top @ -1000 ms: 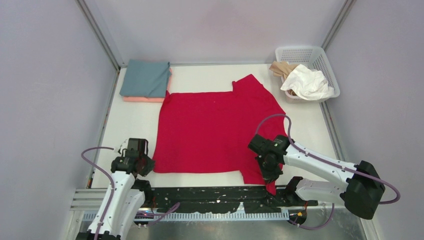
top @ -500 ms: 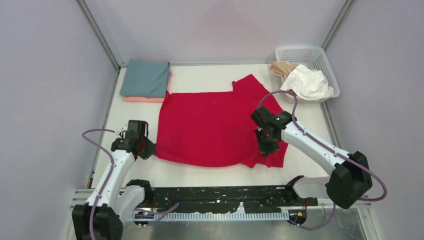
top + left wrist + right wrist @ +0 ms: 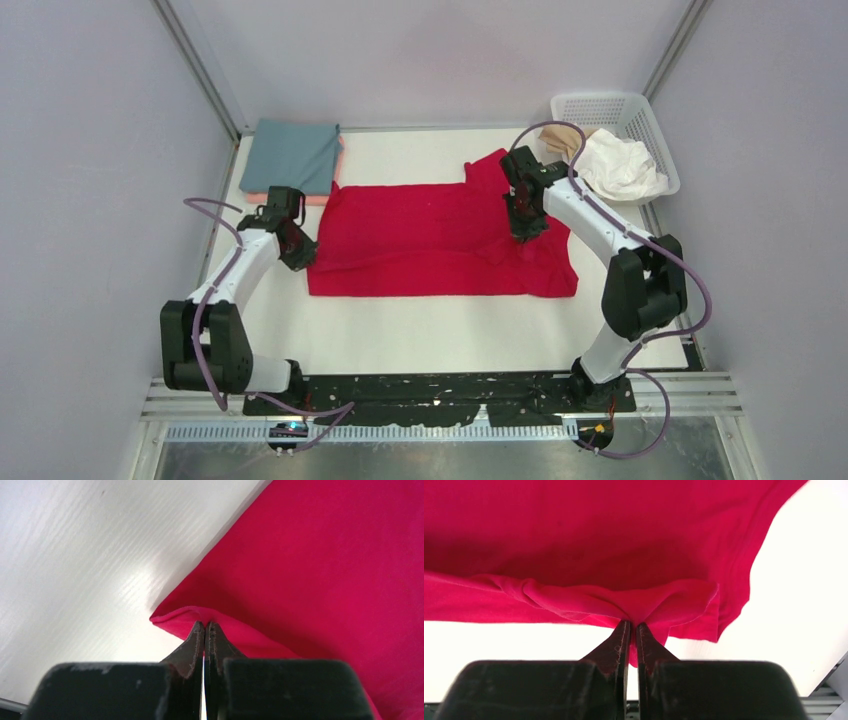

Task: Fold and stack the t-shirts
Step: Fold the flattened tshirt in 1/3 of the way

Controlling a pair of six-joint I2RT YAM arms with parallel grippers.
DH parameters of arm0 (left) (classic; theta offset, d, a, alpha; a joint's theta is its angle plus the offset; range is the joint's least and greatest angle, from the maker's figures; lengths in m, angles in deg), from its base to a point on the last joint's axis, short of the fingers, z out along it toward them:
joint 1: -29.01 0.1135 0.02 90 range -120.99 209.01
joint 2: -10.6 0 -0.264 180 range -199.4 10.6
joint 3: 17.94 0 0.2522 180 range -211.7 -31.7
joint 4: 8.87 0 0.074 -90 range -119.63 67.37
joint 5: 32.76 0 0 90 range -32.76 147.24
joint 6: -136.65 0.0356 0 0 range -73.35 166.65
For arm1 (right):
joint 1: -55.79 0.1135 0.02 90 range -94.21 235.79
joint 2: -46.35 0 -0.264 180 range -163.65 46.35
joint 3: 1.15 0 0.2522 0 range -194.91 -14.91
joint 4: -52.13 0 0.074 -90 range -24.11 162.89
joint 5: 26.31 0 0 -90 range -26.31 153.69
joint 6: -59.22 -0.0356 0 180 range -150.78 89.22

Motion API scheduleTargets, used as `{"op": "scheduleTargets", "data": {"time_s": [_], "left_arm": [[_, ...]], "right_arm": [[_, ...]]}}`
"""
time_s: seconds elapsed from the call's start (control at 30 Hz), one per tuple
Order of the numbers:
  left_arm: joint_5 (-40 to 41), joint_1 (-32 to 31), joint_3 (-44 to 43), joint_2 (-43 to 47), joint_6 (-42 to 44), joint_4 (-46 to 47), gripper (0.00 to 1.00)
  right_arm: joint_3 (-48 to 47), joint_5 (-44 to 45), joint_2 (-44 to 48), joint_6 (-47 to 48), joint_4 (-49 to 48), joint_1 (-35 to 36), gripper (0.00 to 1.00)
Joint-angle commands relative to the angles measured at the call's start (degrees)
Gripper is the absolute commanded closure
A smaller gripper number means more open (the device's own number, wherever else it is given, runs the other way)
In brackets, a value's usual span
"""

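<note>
The bright red t-shirt (image 3: 430, 240) lies in the middle of the table, its near third doubled back over the middle. My left gripper (image 3: 300, 252) is shut on its left hem corner (image 3: 190, 616). My right gripper (image 3: 522, 228) is shut on the bunched near sleeve (image 3: 644, 610). A folded grey-teal t-shirt (image 3: 292, 156) lies on a folded salmon pink t-shirt (image 3: 285, 199) at the far left. The white t-shirt (image 3: 620, 165) and the beige t-shirt (image 3: 562, 138) lie crumpled in the basket.
The white lattice basket (image 3: 625, 108) stands at the far right corner. The white table (image 3: 420, 330) is bare in front of the red shirt. Metal frame posts stand at the back corners.
Both grippers have carried the red shirt's near side away from the bases toward the far edge, folding in roughly a third of the shirt. Both arms now reach far out.
</note>
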Motion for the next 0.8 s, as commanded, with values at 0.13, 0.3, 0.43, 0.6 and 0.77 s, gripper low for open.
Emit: {"op": "scheduleTargets", "data": {"time_s": [0.13, 0.3, 0.43, 0.6, 0.77], "left_arm": [[0.2, 0.7, -7.5, -9.5, 2.9, 1.4, 1.00], [2.7, 0.8, -10.6, -12.2, 3.0, 0.4, 0.85], [3.4, 0.9, -13.5, -12.6, 3.5, -1.5, 0.21], [4.7, 0.9, -15.7, -9.0, 5.9, -2.9, 0.01], [-3.8, 0.7, -12.4, -5.4, 8.8, 0.7, 0.00]], "right_arm": [[-9.3, 0.3, -8.9, 5.1, -1.7, -2.7, 0.86], [-13.2, 1.9, -13.8, 4.5, -2.9, -3.6, 0.73], [-18.9, 6.6, -18.0, 3.3, -6.1, -4.4, 0.45], [-22.1, 8.8, -14.8, 3.6, -7.6, -4.6, 0.10], [-0.6, -3.6, 0.5, 1.2, -18.0, -4.3, 0.05]]}}
